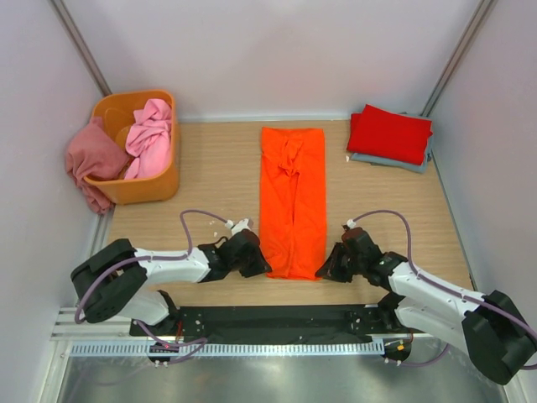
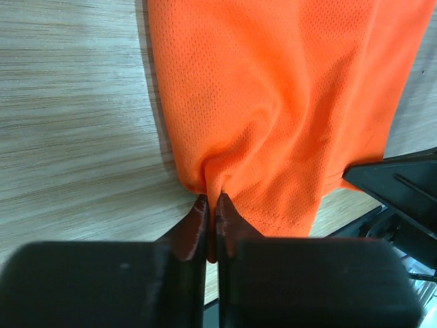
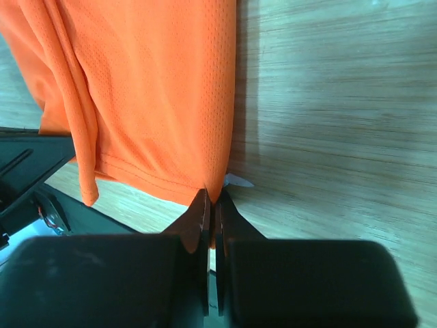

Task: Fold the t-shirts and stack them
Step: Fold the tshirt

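Pinched shut on near corners of the orange t-shirt (image 1: 292,201) with left fingers (image 2: 196,220) and right fingers (image 3: 198,215); thin bites, liable to slip on lifting.

I can't read any writing, label, brand or number anywhere here. The orange t-shirt (image 1: 293,201) in the middle of the table shows only plain mesh cloth. The orange tub (image 1: 147,189) at the far left and the folded red t-shirt (image 1: 390,133) at the far right are plain-coloured too.
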